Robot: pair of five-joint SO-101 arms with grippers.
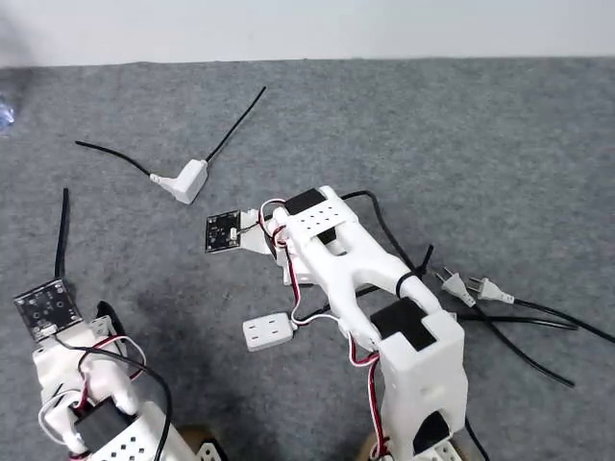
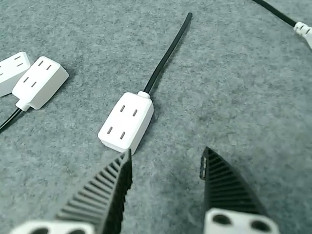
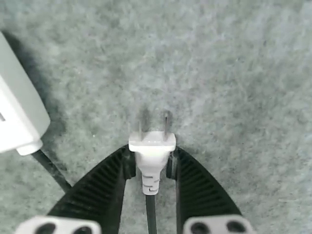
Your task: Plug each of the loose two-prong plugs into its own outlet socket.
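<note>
While clamping plug in right gripper, square 2 prongs to socket, push straight; note left gripper part open.

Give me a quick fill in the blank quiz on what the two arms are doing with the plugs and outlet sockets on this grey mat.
1. The right end effector is shut on a white plug that has ___ prongs.
2. The left end effector is ___, with nothing between its fingers.
3. The outlet socket lying just ahead of the left end effector has a ___ cord.

Missing words: two; open; black.
</note>
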